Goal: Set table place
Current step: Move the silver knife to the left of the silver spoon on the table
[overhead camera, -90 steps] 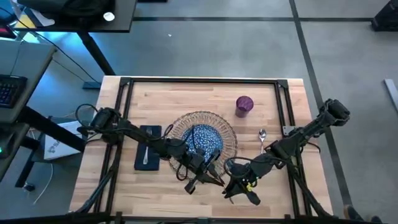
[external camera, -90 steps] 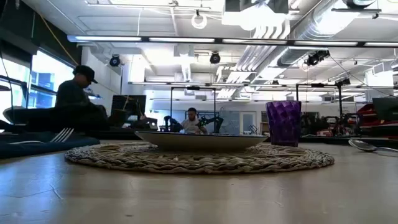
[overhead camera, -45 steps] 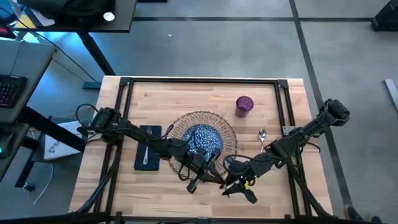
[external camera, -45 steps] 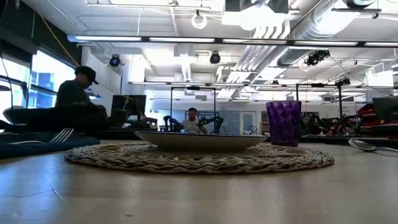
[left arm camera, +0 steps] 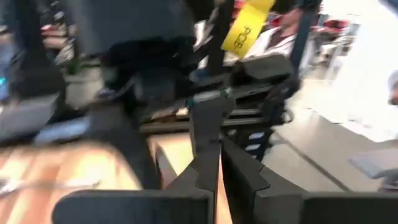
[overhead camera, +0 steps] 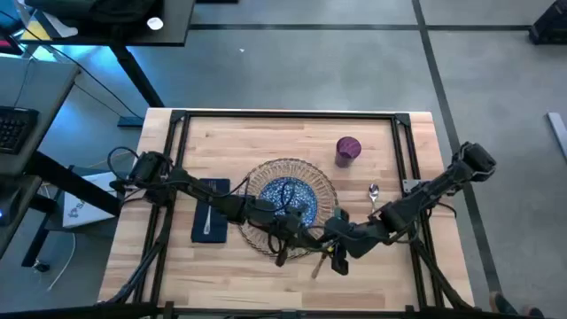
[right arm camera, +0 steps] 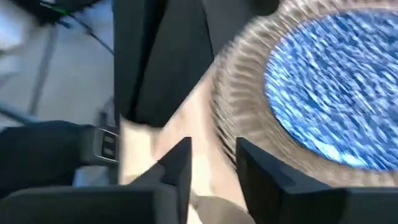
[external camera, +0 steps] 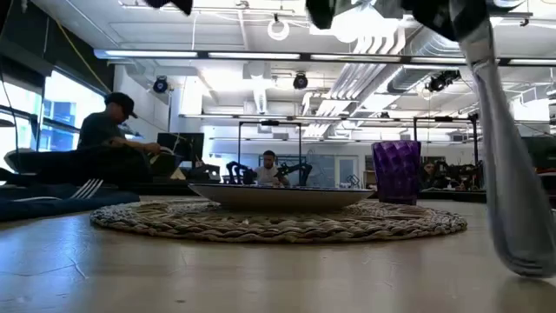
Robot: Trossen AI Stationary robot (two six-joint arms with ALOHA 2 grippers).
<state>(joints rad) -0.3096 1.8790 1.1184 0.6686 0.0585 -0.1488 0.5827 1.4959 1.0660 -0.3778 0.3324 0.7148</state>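
Beside mat (overhead camera: 288, 206) front edge: R gripper (overhead camera: 330, 258) clamped on knife (external camera: 506, 174), L gripper (overhead camera: 282, 254) closed, empty.

Person in cap (external camera: 109, 130) seated bkgd; keyboard (overhead camera: 16, 129) on side desk (overhead camera: 27, 89).

Both wrist views are smeared. The left arm covers the plate's (overhead camera: 288, 197) near left rim. The knife (external camera: 506, 165) is cut off at the top edge in the low view, hiding its grip.
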